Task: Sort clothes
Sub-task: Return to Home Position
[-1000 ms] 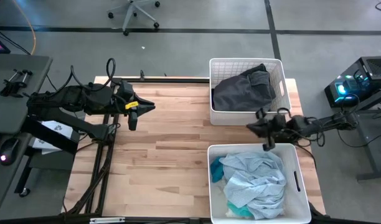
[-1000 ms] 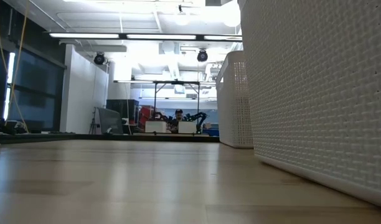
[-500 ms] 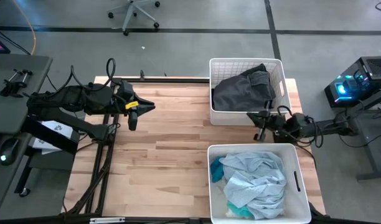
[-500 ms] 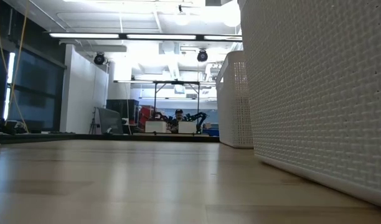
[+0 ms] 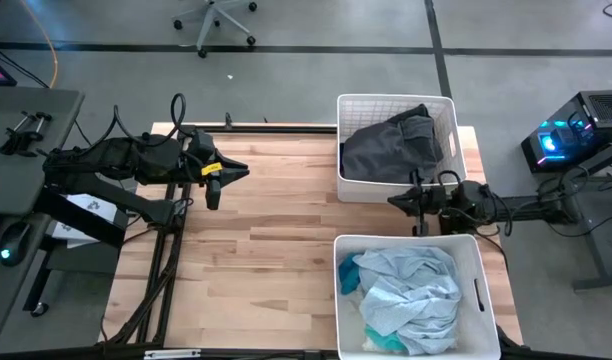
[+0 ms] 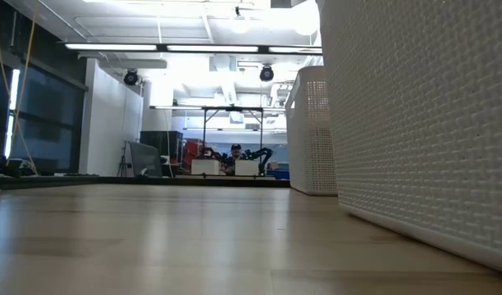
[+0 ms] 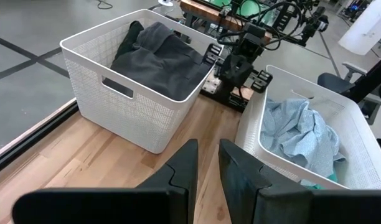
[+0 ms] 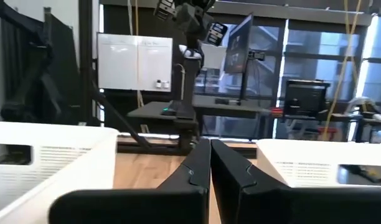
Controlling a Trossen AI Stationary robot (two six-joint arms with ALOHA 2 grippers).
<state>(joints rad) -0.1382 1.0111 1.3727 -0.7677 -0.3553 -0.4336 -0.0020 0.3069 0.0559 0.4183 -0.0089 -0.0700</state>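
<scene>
At the far left, we see the left gripper [image 5: 226,175] poised above the left end of the wooden table [image 5: 276,250]. Its fingers [image 7: 181,171] are drawn close with a slim gap between them, and they hold nothing. Bare planks lie ahead of its tips, and both bins stand well beyond them.

Further right is the right gripper [image 5: 401,203], hovering over the gap between the two white slatted bins. Its fingers [image 8: 193,171] are pressed together and empty. We cannot tell whether it touches either rim.

On the far side of this gripper stands the dark-load bin [image 5: 394,98]. It holds the charcoal and black garments [image 5: 391,145], heaped up to its rim. On the near side, just beside the gripper, stands the light-load bin [image 5: 336,295]. It holds the pale blue garments [image 5: 411,290], crumpled together, with a teal piece [image 5: 348,275] showing at the edge nearest the left gripper.

From table height, the light-load bin's wall fills the right of the low view. A small figure [image 6: 235,150] deep in the room behind may be a person.
</scene>
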